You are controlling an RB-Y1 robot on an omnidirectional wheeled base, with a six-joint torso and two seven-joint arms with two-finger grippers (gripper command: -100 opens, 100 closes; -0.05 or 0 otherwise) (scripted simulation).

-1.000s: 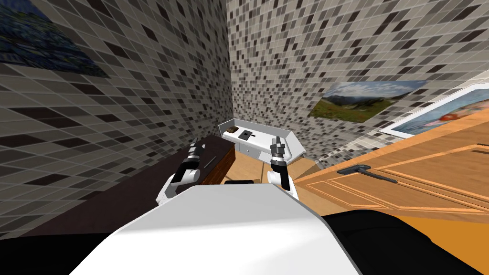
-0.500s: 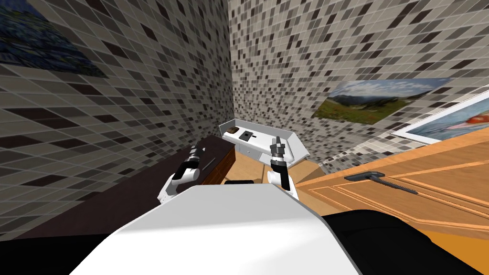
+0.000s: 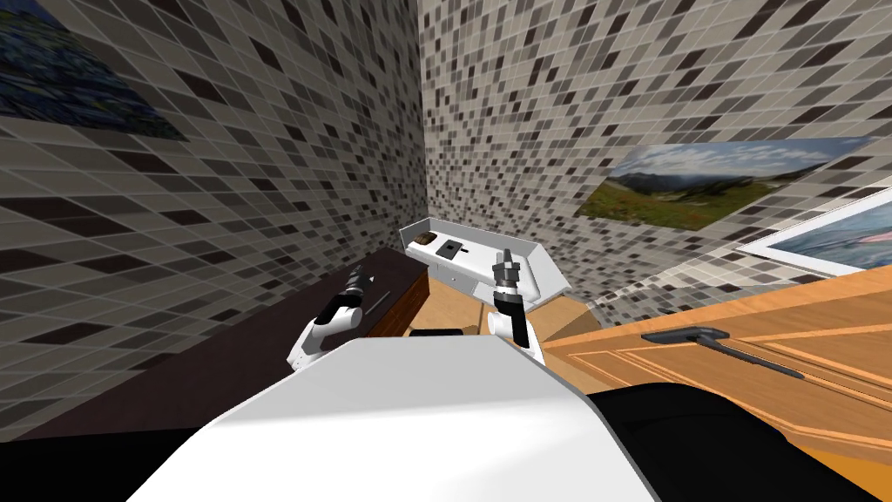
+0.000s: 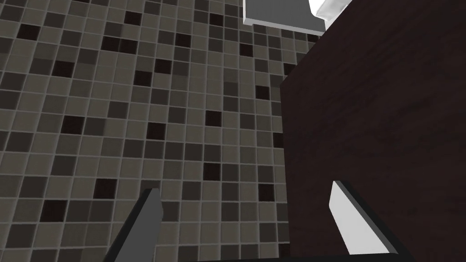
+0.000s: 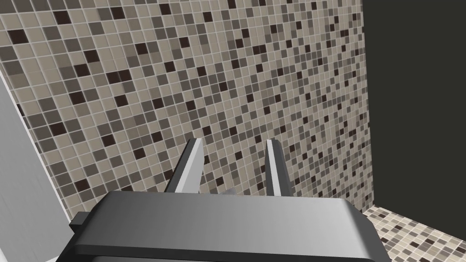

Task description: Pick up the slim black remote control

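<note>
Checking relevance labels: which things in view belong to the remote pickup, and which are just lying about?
Job: slim dark remote; dark tabletop under it; left claw, open nearby.
Lying about: white desk; brown item and black item on it; door handle.

You are looking at a room in a home. Mosaic-tiled walls (image 3: 261, 174) meet in a corner and carry a landscape picture (image 3: 697, 179) and a white-framed picture (image 3: 827, 240). A panelled wooden door (image 3: 784, 318) with a dark lever handle (image 3: 688, 335) stands on the robot's right. A dark brown desk (image 3: 261, 349) and a white desk (image 3: 479, 253) sit on a wooden floor (image 3: 453, 305).
</note>
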